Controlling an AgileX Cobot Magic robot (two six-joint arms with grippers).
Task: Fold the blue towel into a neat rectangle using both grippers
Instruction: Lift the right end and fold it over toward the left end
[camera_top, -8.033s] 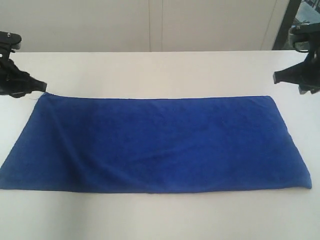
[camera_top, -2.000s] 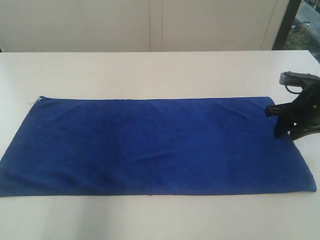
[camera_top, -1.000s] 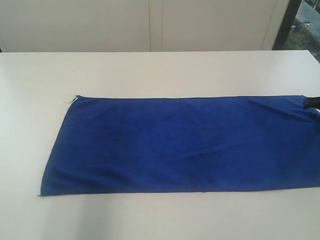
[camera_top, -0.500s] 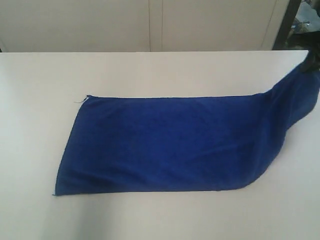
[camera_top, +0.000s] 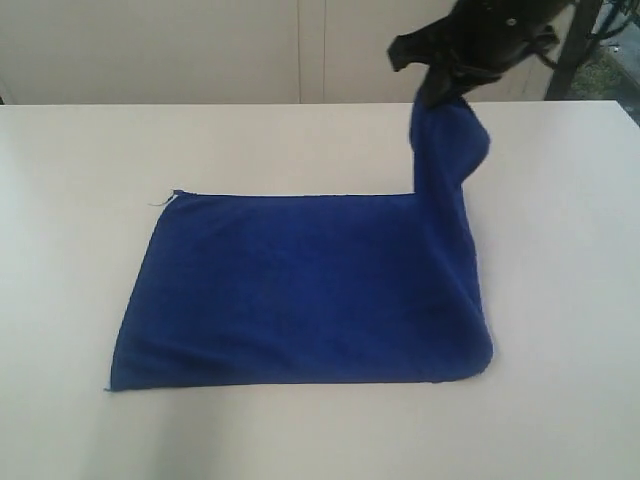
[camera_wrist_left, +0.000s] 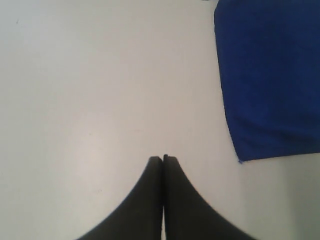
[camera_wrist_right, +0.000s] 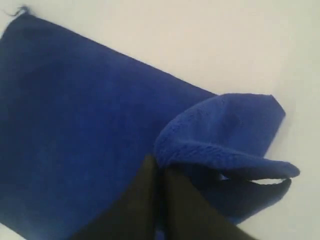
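Blue towel (camera_top: 300, 290) mid-fold: right end is lifted off the surface (camera_top: 250, 140).
Half a second ago that end was held out at far right; now it is carried inward and up, pinched in the closed fingers of the right gripper (camera_top: 437, 92), the rest lying flat. The left gripper (camera_wrist_left: 163, 159) is closed on nothing, over bare surface near a towel corner. First fold is judged underway, not yet laid down.

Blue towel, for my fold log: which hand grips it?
The right hand, shut on the raised end of the blue towel; the left hand is shut empty over bare table.
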